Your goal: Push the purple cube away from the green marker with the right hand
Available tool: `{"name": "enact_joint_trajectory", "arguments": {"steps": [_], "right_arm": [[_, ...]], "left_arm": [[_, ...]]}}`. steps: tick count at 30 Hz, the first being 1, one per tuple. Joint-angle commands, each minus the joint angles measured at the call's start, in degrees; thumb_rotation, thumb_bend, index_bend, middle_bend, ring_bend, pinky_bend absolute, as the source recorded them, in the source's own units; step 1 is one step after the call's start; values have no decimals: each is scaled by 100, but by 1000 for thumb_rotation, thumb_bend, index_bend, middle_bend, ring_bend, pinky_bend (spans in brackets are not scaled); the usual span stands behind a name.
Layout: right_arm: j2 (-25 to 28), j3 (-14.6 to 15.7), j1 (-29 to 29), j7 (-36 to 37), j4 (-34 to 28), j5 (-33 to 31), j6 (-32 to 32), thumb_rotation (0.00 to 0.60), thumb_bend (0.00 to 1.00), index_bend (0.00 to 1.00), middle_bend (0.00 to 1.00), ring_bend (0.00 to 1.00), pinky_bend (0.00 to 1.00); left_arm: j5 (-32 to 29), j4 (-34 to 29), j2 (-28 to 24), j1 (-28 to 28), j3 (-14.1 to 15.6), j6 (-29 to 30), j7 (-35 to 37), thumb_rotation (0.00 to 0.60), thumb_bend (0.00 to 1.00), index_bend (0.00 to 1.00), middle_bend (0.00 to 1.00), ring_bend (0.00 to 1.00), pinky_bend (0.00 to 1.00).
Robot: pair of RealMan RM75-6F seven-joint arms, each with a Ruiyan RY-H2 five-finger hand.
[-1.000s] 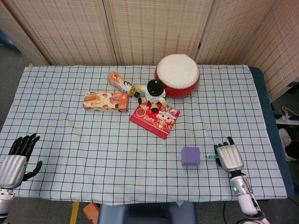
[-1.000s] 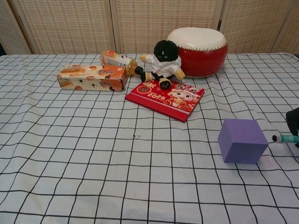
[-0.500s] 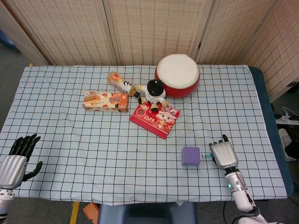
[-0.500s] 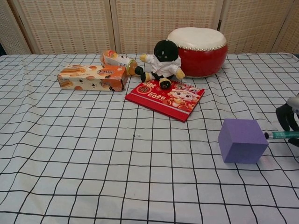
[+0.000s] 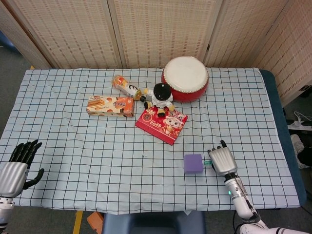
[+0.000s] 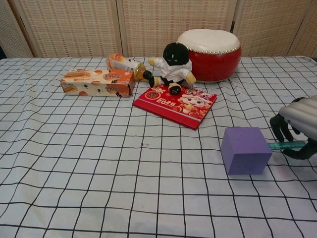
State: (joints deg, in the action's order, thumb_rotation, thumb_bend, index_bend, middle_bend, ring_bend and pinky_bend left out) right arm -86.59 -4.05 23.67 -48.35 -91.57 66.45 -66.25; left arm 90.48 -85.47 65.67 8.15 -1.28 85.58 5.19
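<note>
The right hand (image 5: 222,161) sits low over the green marker (image 6: 287,145), fingers closed around it, its fingertips (image 6: 275,125) just beside the right face of the purple cube (image 5: 193,163); whether they touch it cannot be told. The cube rests on the checked tablecloth (image 5: 97,146), below the red booklet (image 5: 162,124). The left hand (image 5: 18,165) lies empty at the table's near left corner, fingers spread.

A purple cube (image 5: 193,163) and a red drum (image 5: 185,78) are sitting on a white, black-gridded tablecloth (image 5: 87,146), a green marker in the right hand.
</note>
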Motion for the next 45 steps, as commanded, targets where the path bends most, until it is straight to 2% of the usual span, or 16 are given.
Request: {"name": "enact_joint_trajectory", "arguments": {"steps": [1,16,33,37,45], "right_arm": [[-79,-28,78,-73,-24,-36,29,600,425,928,764,475,188],[-875,-331,828,-730,-243,-474,305,600,425,928,764,475,192],[-2119,-776,1816,-1418,259,-1313,389,600,425,928,764,475,197],[-1987,-625,1785,-1474,146,-1267,170,600,425,928,765,475,197],[-1045,84,1346,-1392,-719,-926,-314,600,425,928,764,475,197]], "left_arm": [[-11,3,-6,4,0,-14,15,600,414,0,0,0,17],[5,-8,-46,8,17,-24,106,600,414,0,0,0,17],[20,13,-119,1,23,1,321,600,414,0,0,0,17],[14,20,-128,-5,23,4,333,600,413,0,0,0,18],[56,-15,-97,-26,45,46,193,600,414,0,0,0,17]]}}
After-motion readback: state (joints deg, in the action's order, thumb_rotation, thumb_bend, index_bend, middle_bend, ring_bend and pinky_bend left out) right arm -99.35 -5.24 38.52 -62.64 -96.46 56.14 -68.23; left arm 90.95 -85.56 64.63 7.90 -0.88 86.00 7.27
